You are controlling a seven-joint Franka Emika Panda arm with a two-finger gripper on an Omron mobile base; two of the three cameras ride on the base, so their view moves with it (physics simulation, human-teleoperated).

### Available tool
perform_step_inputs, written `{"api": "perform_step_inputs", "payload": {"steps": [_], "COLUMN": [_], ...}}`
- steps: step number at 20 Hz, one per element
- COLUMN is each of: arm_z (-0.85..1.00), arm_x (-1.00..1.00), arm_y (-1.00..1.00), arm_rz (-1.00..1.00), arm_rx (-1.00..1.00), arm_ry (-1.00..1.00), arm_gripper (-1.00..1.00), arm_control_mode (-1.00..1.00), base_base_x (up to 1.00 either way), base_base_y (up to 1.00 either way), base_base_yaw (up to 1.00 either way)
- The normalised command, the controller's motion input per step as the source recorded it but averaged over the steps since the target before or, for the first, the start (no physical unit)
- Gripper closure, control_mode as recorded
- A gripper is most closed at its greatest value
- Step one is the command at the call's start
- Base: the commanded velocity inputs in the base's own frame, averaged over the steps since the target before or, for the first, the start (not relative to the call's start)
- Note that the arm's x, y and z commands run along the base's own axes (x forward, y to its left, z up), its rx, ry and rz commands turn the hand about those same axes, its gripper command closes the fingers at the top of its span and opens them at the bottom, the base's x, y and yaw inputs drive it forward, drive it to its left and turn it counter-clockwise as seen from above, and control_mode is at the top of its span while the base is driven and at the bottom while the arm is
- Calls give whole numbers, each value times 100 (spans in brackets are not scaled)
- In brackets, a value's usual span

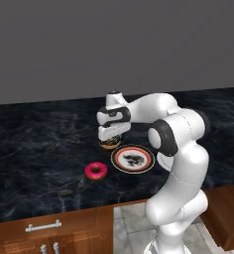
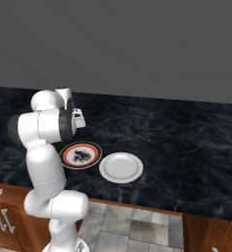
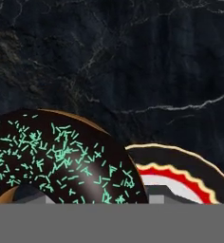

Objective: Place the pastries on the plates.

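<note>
Your end effector (image 1: 109,139) sits low over the dark marble desk (image 1: 34,144), right on the chocolate sprinkled donut (image 1: 109,144); its fingers are closed on the pastry. In the hand view that donut (image 3: 61,156) fills the lower left, with the patterned plate (image 3: 180,173) just beside it. The pink donut (image 1: 95,170) lies near the end effector on the desk, apart from both plates. The plain white plate (image 2: 121,167) rests just beside the patterned one (image 2: 80,155).
</note>
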Motion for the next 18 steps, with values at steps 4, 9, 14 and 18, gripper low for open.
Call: {"api": "perform_step_inputs", "payload": {"steps": [4, 9, 14, 18], "arm_z": [22, 8, 0, 0], "arm_x": [-34, -30, -35, -17], "arm_y": [-100, -100, -100, -100], "arm_rz": [-1, -1, -1, 0], "arm_rx": [0, 0, 0, 0], "arm_ry": [6, 6, 3, 5], "arm_gripper": [100, 100, 100, 100], "arm_control_mode": [-100, -100, -100, -100], "base_base_x": [0, 0, 0, 0], "base_base_y": [0, 0, 0, 0], "base_base_yaw": [0, 0, 0, 0]}}
